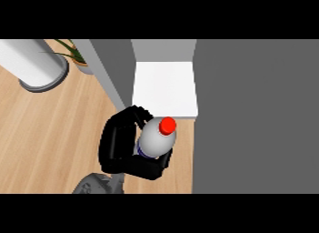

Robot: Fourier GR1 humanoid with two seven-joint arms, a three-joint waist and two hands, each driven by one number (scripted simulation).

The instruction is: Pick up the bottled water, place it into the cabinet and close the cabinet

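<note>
The bottle (156, 139) is sitting upright in the left hand (115, 145), whose fingers are curling round it and hiding its base. It is nearing the white shelf (165, 88) edge, with the grey door (262, 113) crowding its right and the floor (41, 136) lying open to the left.

The black hand (113, 145) curled round the pale plastic water bottle with a red cap (156, 139) hides its lower body and base. Below the bottle, the grey forearm (94, 184) is cut by the lower edge. Up and left of the bottle, the white cylinder (27, 59) and green potted plant (73, 52) are cut off at the top; the grey cabinet (262, 118) wall hides part of the pot
</note>
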